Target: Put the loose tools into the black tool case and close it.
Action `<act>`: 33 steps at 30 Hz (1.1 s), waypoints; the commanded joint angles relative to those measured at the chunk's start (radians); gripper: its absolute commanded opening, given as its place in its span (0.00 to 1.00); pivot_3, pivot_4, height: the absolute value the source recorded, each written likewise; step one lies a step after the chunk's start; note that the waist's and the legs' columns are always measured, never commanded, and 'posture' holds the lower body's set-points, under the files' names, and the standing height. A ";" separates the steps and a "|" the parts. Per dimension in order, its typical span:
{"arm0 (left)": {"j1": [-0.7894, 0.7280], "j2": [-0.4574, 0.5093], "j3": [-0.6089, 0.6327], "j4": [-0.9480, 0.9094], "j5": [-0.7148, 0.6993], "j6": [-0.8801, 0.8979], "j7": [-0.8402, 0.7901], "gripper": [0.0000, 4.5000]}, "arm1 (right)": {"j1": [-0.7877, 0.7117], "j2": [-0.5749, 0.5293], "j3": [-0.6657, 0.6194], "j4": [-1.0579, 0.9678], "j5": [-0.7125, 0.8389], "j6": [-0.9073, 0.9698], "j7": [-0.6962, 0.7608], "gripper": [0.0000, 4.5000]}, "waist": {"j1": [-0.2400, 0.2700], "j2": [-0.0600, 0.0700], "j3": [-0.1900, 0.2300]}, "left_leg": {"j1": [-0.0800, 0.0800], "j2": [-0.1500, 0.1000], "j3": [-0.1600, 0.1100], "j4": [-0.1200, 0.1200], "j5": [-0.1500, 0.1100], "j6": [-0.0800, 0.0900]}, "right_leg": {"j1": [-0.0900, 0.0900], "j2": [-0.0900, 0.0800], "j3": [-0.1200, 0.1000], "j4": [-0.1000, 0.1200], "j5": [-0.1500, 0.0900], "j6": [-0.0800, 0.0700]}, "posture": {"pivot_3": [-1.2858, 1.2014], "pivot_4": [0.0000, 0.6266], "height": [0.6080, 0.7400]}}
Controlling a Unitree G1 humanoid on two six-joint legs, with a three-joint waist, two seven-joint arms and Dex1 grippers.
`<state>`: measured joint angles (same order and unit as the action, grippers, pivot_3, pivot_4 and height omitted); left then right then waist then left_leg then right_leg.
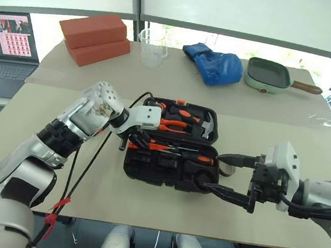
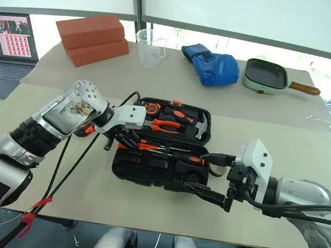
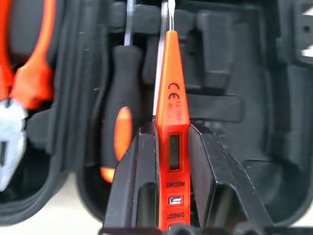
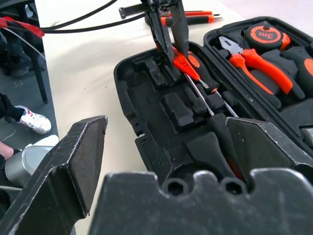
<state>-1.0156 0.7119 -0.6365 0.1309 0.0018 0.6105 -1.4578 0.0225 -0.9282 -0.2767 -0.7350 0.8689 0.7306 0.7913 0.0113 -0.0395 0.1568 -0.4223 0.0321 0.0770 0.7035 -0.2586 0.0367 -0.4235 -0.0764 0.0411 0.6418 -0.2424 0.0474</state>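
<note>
Your left claw grips the tester screwdriver mid-body, centre frame: light, rigid, probably slick plastic. Right claw stands released beside the tool case.

One open black moulded plastic tool case lies on the table; beyond it sit two red-brown rectangular bricks, one clear plastic measuring jug, one blue padded glove and one green square pan. Inside the case: one slim orange tester screwdriver; one pair of orange-handled pliers.
</note>
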 commanded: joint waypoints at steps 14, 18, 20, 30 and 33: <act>0.009 -0.077 -0.031 0.007 0.076 0.029 -0.013 0.10 | 0.029 0.022 -0.053 -0.060 0.023 -0.013 -0.060 1.00 | 0.000 0.000 0.000 | 0.000 0.000 -0.001 0.001 0.000 0.000 | 0.001 0.000 0.000 0.000 0.000 0.000 | 0.52 0.24 0.99; 0.012 -0.082 -0.035 0.022 0.090 0.001 -0.022 0.10 | 0.029 0.024 -0.049 -0.056 0.020 -0.018 -0.062 1.00 | 0.000 0.000 0.000 | 0.000 0.000 -0.001 0.001 0.000 0.000 | 0.000 0.000 0.000 0.001 0.000 0.000 | 0.52 0.24 0.99; 0.013 -0.084 -0.036 0.025 0.092 0.003 -0.025 0.10 | 0.028 0.026 -0.044 -0.054 0.015 -0.021 -0.062 1.00 | 0.000 0.000 0.000 | 0.000 0.000 -0.001 0.001 0.000 0.000 | 0.001 0.000 0.000 0.001 0.000 0.000 | 0.52 0.24 0.99; 0.002 -0.068 0.028 -0.030 0.015 0.106 -0.081 0.62 | 0.033 0.043 -0.034 -0.048 -0.004 -0.031 -0.057 1.00 | 0.000 0.000 0.000 | 0.000 0.000 -0.002 0.001 0.000 0.000 | 0.000 0.000 0.000 0.001 0.000 0.000 | 0.52 0.24 0.99; -0.006 -0.034 0.139 -0.043 -0.087 0.189 -0.117 0.79 | 0.041 0.041 -0.038 -0.048 -0.001 -0.028 -0.049 1.00 | 0.000 0.000 0.000 | 0.000 0.000 -0.002 0.001 0.000 0.000 | 0.000 0.000 0.000 0.001 0.000 0.000 | 0.52 0.24 0.99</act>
<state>-0.9963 0.6418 -0.5999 0.1186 -0.0147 0.7554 -1.5471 0.0589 -0.8903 -0.2909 -0.7653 0.8652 0.7271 0.7372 0.0110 -0.0392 0.1567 -0.4227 0.0323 0.0752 0.7050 -0.2587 0.0369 -0.4236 -0.0763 0.0409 0.6428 -0.2425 0.0477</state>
